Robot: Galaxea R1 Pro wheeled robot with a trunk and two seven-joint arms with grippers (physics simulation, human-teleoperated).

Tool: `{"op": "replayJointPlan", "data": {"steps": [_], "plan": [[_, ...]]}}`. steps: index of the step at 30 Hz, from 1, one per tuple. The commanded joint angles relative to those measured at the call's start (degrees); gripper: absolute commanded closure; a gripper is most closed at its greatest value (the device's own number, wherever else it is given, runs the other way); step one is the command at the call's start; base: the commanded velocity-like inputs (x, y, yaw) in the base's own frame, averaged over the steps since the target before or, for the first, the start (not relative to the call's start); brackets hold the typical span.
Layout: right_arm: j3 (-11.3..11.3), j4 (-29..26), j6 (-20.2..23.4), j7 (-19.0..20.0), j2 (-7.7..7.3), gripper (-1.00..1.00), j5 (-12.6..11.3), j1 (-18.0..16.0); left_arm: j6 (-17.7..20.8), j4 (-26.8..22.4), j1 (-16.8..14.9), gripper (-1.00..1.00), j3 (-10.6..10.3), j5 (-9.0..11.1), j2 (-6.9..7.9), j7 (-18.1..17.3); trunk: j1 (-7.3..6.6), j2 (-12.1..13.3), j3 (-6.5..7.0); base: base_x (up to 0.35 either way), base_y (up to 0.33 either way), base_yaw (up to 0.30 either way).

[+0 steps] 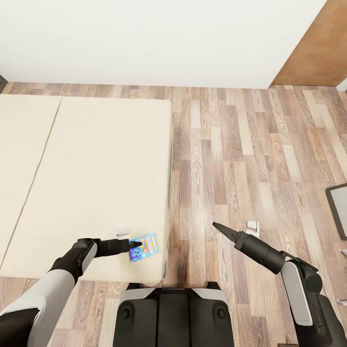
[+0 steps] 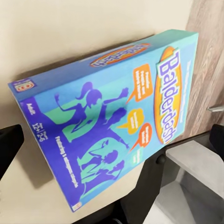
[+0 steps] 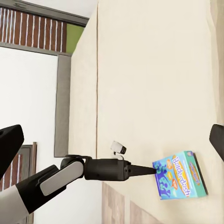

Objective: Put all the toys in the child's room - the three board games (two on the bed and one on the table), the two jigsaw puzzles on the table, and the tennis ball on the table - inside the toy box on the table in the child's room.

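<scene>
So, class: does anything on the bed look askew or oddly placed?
The board game lies skewed to the bed edges, close to the near corner by the floor. The left gripper reaches it. Nothing looks damaged.

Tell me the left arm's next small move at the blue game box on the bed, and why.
Probably ease the left gripper forward a little, then close. The board game lies flat near the corner of the bed, and in the left wrist view the box sits between the spread fingertips, which look open and do not yet seem to clamp it.
</scene>
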Motion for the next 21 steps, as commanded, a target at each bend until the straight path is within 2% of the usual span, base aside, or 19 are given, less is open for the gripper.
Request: {"op": "replayJointPlan", "data": {"steps": [1,10,21], "plan": [[0.0,0.0,0.3,0.1,0.00,-1.00,-0.1,0.0,0.5,0.0,0.0,-1.00,0.3,0.0,-0.03,-0.2,0.03,-0.1,-0.06,0.000,0.000,0.000],[0.0,0.0,0.3,0.1,0.00,-1.00,-0.1,0.0,0.4,0.0,0.0,-1.00,0.2,0.0,-0.19,-0.2,0.03,-0.1,-0.08,0.000,-0.104,0.000],[0.0,0.0,0.3,0.1,0.00,-1.00,-0.1,0.0,0.3,0.0,0.0,-1.00,0.2,0.0,-0.19,-0.2,0.03,-0.1,-0.08,0.000,-0.012,0.000]]}}
